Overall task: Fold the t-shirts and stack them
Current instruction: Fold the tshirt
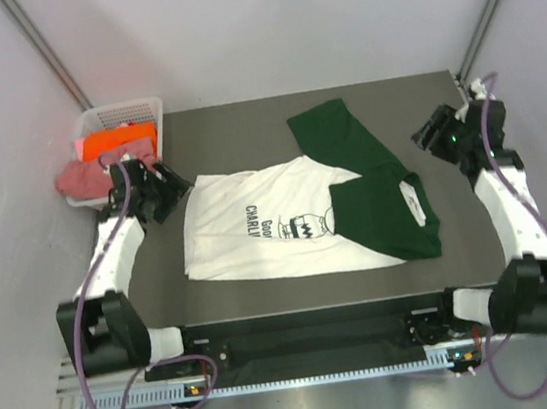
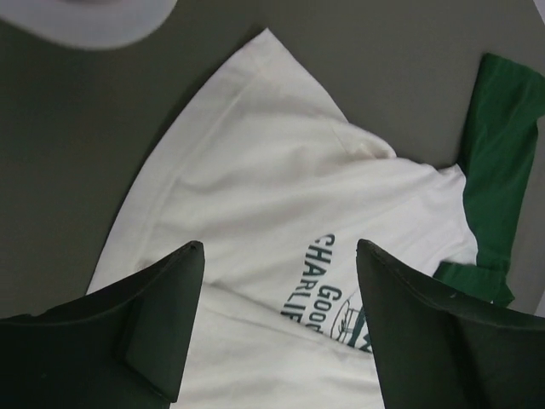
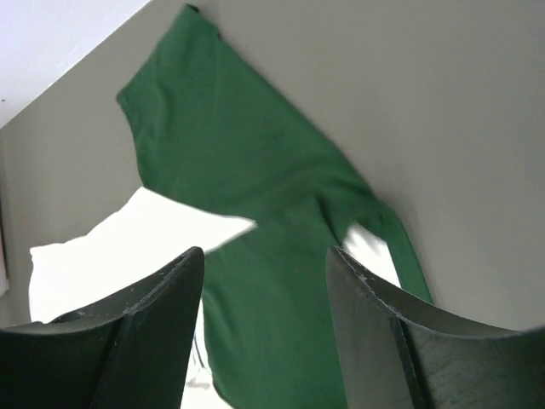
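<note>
The white t-shirt (image 1: 256, 222) with dark green sleeves and black print lies spread on the dark table, its far sleeve (image 1: 340, 135) stretched toward the back, its near sleeve folded over the body. It also shows in the left wrist view (image 2: 281, 204) and the right wrist view (image 3: 272, 281). My left gripper (image 1: 169, 190) is open and empty, held above the shirt's left hem. My right gripper (image 1: 428, 136) is open and empty, held above the table right of the green sleeve. An orange shirt (image 1: 119, 141) and a pink shirt (image 1: 83, 176) lie in and over the basket.
The white lattice basket (image 1: 130, 110) stands at the back left corner of the table. Grey walls close in the table on the left, back and right. Bare dark table surface (image 1: 234, 134) lies behind the shirt.
</note>
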